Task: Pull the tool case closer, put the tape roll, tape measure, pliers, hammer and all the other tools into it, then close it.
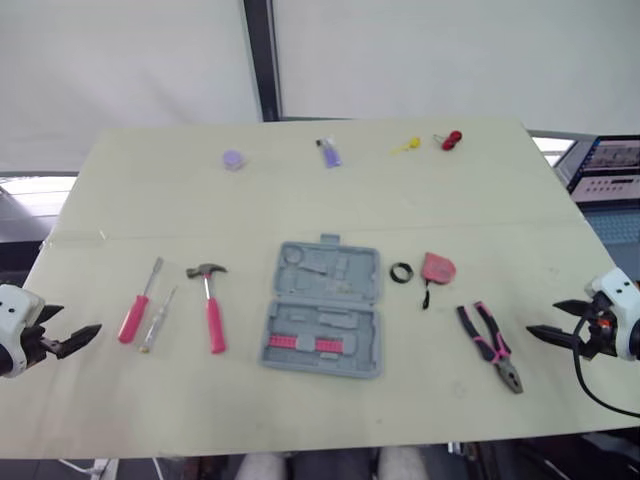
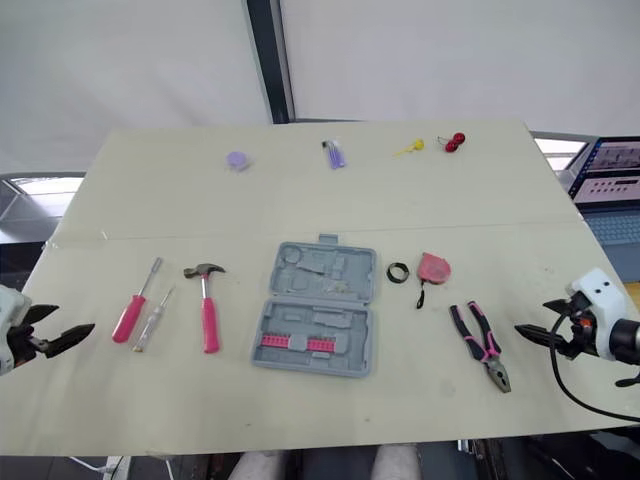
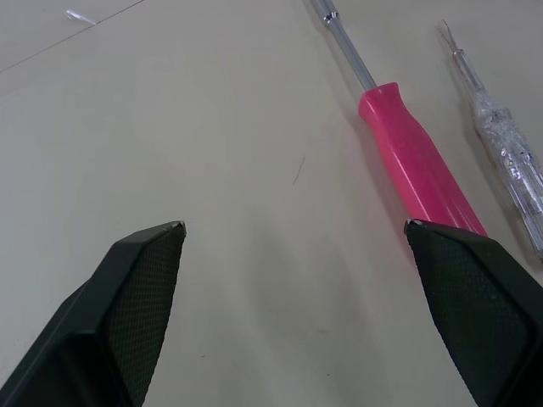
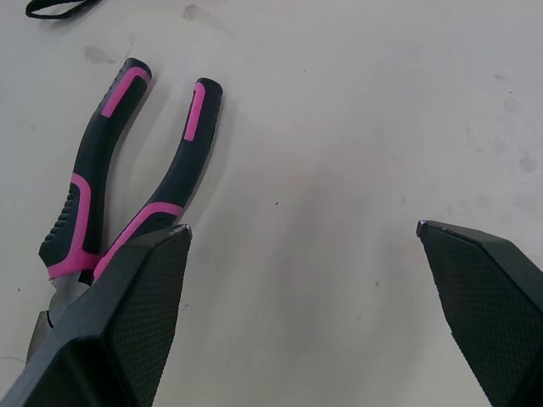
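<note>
Spread and empty, my left gripper [image 1: 80,322] and right gripper [image 1: 545,318] hover by the worktop's [image 1: 300,425] near corners. Mid-worktop lies the open tool case [image 1: 322,310]. I judge it light, stiff plastic, so I'd drag it by its near rim.

Tool case [image 1: 323,308], hammer [image 1: 211,305], pliers [image 1: 490,345] on table [image 1: 150,200]

1. I see my left gripper [image 1: 78,322] as two black fingers tapering to sharp points.
2. The left wrist housing [image 1: 12,318] behind it is white, rounded and smooth.
3. My right gripper [image 1: 542,317] matches it, with black pointed fingers.
4. The right wrist housing [image 1: 622,300] is white and blocky.
5. A thin black cable [image 1: 588,378] loops beneath the right wrist.
6. Up close, the finger pads [image 3: 136,305] are matte black and wedge-shaped, with fine cross-hatched texture.
</note>
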### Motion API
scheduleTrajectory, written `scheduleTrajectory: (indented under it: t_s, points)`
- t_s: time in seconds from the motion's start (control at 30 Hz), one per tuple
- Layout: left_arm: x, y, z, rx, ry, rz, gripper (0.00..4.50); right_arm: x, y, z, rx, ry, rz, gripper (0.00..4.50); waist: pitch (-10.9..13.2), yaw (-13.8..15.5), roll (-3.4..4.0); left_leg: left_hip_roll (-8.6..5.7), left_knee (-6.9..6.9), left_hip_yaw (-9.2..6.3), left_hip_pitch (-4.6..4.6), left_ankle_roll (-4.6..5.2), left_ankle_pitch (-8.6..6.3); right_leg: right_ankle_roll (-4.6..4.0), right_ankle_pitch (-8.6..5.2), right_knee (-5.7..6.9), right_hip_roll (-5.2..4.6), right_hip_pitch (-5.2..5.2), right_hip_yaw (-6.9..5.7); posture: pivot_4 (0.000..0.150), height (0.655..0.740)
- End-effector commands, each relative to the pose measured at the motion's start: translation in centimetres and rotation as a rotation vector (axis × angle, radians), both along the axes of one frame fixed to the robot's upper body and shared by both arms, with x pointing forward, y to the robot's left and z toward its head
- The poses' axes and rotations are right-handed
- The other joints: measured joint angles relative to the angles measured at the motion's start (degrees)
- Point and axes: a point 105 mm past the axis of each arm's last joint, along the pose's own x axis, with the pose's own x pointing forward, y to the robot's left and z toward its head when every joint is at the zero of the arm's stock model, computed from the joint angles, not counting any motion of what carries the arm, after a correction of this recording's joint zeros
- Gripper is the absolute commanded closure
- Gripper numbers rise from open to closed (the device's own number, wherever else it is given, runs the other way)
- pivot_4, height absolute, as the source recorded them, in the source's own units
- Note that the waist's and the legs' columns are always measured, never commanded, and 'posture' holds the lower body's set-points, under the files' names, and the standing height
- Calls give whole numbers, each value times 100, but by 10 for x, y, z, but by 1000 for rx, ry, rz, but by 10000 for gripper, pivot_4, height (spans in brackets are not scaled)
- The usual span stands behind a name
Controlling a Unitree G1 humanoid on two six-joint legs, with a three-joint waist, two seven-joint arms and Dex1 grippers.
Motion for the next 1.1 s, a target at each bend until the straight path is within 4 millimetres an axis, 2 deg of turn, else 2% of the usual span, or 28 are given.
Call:
scheduleTrajectory:
  t_s: [0.03, 0.5, 1.1]
  points:
    - [-2, 6, 11, 28, -22, 3, 625, 4, -5, 15, -7, -67, -10, 0, 0, -1, 0, 0, 0, 0, 0, 0, 0, 0, 0, 0, 0, 0, 0, 1500, 7400]
    - [-11, 10, 1, 5, -19, 41, 625, 10, -8, 11, -3, -87, -14, 0, 0, -1, 0, 3, 2, 11, 1, 0, -2, 0, 0, 1, 0, -4, 3, 1500, 7400]
    - [-9, 11, 1, 21, -27, 40, 625, 12, -10, 7, -3, -92, -15, 0, 0, -3, 0, 4, 2, 12, 2, 0, -2, 0, 0, 1, 0, -4, 4, 1500, 7400]
